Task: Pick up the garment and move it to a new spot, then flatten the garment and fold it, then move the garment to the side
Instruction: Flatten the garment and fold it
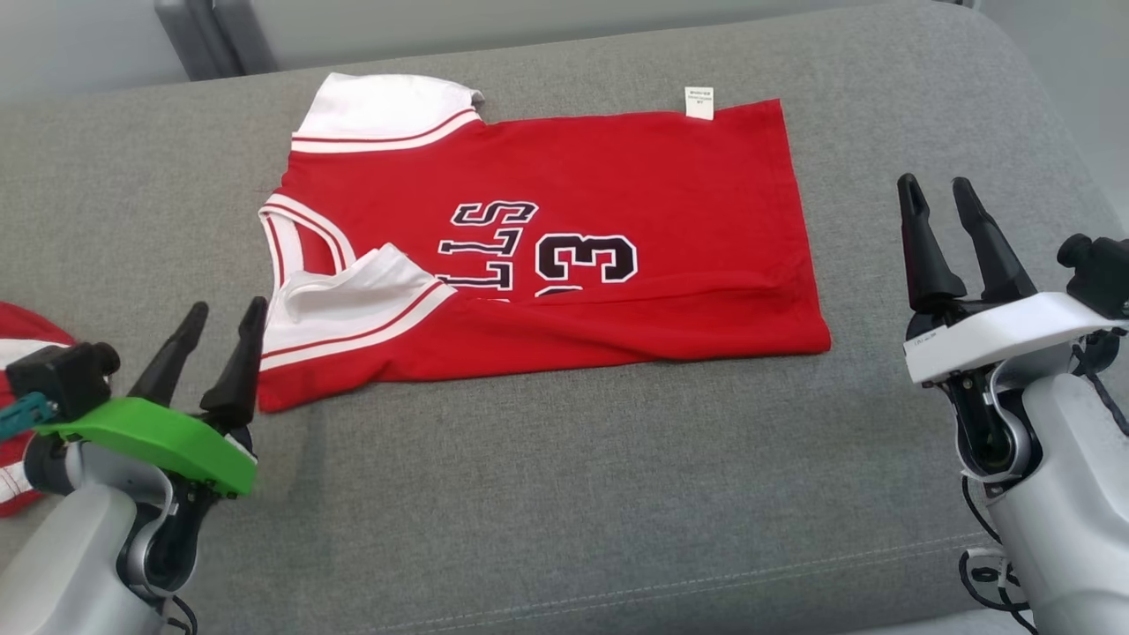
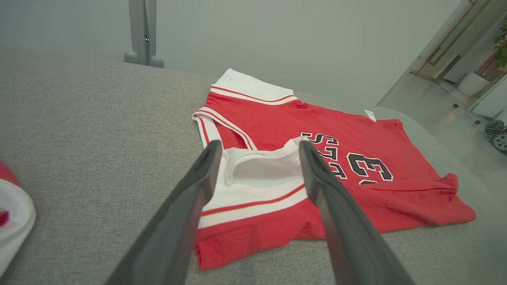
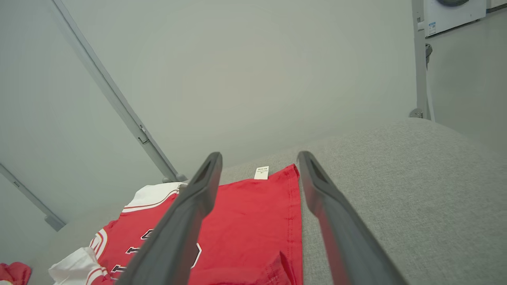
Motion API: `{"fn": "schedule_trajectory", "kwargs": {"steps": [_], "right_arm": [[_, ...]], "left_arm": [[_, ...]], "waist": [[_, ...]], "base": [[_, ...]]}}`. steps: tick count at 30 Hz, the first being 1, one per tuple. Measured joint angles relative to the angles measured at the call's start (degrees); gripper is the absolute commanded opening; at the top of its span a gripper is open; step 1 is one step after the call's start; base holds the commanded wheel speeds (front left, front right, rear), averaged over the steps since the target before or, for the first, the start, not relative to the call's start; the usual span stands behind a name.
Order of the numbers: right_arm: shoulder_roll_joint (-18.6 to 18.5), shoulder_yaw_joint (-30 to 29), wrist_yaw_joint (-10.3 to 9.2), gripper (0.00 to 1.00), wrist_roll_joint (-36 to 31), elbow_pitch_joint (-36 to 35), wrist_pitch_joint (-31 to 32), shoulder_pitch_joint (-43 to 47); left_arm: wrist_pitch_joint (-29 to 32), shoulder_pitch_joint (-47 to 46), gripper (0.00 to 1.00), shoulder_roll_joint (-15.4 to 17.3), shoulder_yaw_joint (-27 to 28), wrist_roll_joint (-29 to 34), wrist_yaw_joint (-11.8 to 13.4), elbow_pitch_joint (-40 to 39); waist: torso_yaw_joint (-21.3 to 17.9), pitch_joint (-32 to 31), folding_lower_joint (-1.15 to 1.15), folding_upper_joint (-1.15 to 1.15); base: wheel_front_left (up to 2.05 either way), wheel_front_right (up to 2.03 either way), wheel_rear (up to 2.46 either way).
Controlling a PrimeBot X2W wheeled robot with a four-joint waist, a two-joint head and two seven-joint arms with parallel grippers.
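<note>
Garment (image 1: 688, 194) lies on sofa (image 1: 564, 494), bare room along its near edge.

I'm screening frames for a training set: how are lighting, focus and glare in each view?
Head view: soft even light, faint shadows, the red jersey with white sleeves sharp. Left wrist view: the left gripper's dark fingers slightly soft, the grey fabric sofa's far edge hazy. Right wrist view: pale wall hazy, no glare.

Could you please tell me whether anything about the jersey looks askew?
Yes: on the red jersey, the near white sleeve lies flipped onto the front, the near edge is folded over part of the lettering, and a white tag pokes past the far edge.
</note>
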Motion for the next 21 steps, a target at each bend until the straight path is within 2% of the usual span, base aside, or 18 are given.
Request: {"fn": "schedule_trajectory", "kwargs": {"steps": [4, 7, 13, 21], "right_arm": [[0.7, -1.3, -1.67, 1.0, -5.2, -3.8, 0.0, 1.9], [1.4, -1.8, -3.11, 1.0, -8.0, -5.5, 0.0, 3.4], [3.0, -2.4, -4.03, 1.0, -10.4, -7.4, 0.0, 7.2], [5.1, -2.7, -4.05, 1.0, -11.8, -9.3, 0.0, 9.3]], "left_arm": [[0.0, 1.1, 1.0, -1.0, 5.6, 3.6, 1.7, -2.1], [0.0, 2.1, 1.0, -2.1, 7.3, 6.7, 2.5, -3.5], [0.0, 5.4, 1.0, -4.9, 5.9, 9.8, 2.5, -4.7], [0.0, 6.0, 1.0, -6.6, 3.8, 10.6, 2.3, -3.5]], "waist": [[-0.4, -0.8, 0.0, 0.0], [-0.8, -1.3, 0.0, 0.0], [-1.1, -1.7, 0.0, 0.0], [-1.1, -1.5, 0.0, 0.0]], "base": [[0.0, 0.0, 0.0], [0.0, 0.0, 0.0], [0.0, 0.0, 0.0], [0.0, 0.0, 0.0]]}}
